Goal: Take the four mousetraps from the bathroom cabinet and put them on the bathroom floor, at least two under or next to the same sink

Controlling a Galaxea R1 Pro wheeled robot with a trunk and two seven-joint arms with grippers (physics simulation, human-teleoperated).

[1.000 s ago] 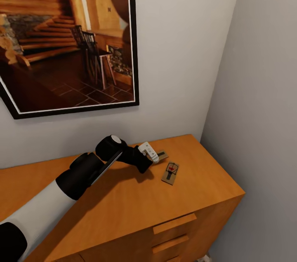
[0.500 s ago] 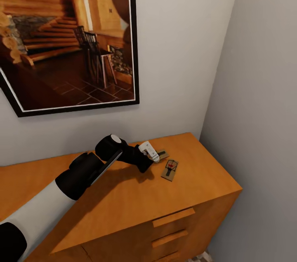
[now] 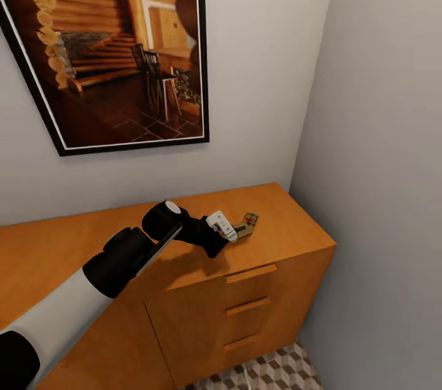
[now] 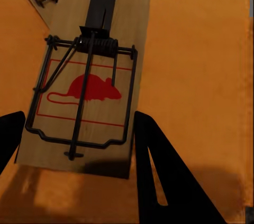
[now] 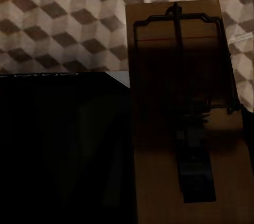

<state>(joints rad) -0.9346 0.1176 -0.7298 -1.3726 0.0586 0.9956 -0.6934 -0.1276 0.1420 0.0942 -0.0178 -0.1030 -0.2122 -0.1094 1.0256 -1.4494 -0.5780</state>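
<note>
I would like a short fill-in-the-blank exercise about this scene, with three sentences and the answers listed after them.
1. The left gripper holds a mousetrap just above the top of the orange-brown ____.
2. The picture printed on this mousetrap is a ____ mouse.
3. In the right wrist view, another mousetrap appears before a floor with a ____ pattern.

Answers: cabinet; red; cube

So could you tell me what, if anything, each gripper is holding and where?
The left gripper clamps a mousetrap by its long edges; the right appears to hold another mousetrap, grip point hidden.
</note>
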